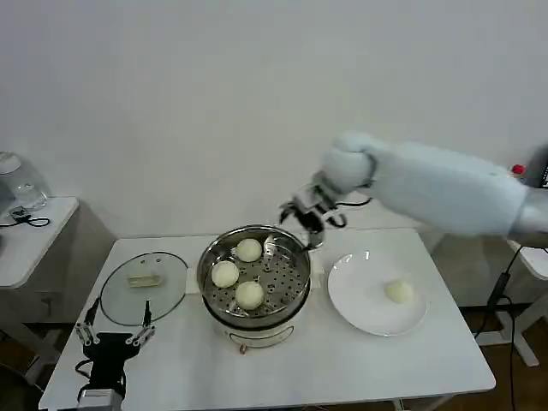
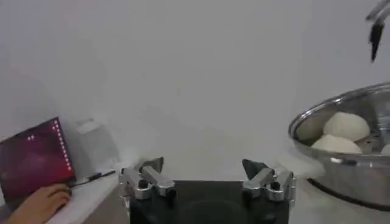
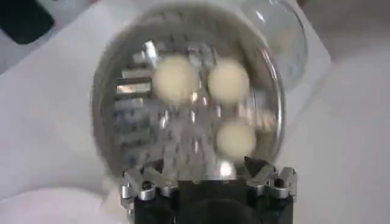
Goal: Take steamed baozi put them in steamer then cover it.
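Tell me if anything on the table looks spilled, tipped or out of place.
Nothing stands out. Three baozi sit in the upright steamer, one waits on the white plate, and the cover lies flat beside the steamer.

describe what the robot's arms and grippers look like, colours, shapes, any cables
The right arm is a bulky, smooth, rounded white shell narrowing to a ball-shaped wrist, with thin black cables looping to the right gripper, a small black and silver piece. The left gripper has a black body, silver metal finger links with round pivots, dark pointed fingertips and black cable beside it.
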Available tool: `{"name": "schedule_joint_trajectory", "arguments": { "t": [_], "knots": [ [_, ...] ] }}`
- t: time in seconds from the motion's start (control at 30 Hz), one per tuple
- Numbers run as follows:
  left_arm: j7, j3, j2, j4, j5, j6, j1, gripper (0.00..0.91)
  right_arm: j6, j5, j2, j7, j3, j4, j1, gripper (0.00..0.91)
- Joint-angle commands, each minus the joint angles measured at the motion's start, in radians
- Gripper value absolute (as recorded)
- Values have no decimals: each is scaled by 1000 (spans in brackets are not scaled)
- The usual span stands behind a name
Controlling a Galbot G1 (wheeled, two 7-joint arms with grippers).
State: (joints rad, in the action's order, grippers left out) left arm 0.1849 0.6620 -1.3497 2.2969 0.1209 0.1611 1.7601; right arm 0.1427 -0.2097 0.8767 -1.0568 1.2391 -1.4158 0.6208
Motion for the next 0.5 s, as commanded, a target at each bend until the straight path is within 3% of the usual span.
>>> {"name": "schedule_joint_trajectory", "arguments": {
  "t": [0.03, 0.27, 0.5],
  "knots": [
    [-1, -15, 19, -3, -2, 2, -12, 907, 89, 60, -334, -2, 20, -18, -43, 907],
    [-2, -25, 14, -7, 2, 3, -18, 907, 69, 177, -389, 5, -82, 14, -253, 907],
    [-1, -15, 8, -12, 4, 4, -15, 907, 50, 258, -336, 9, -273, 127, -468, 907]
  ]
}}
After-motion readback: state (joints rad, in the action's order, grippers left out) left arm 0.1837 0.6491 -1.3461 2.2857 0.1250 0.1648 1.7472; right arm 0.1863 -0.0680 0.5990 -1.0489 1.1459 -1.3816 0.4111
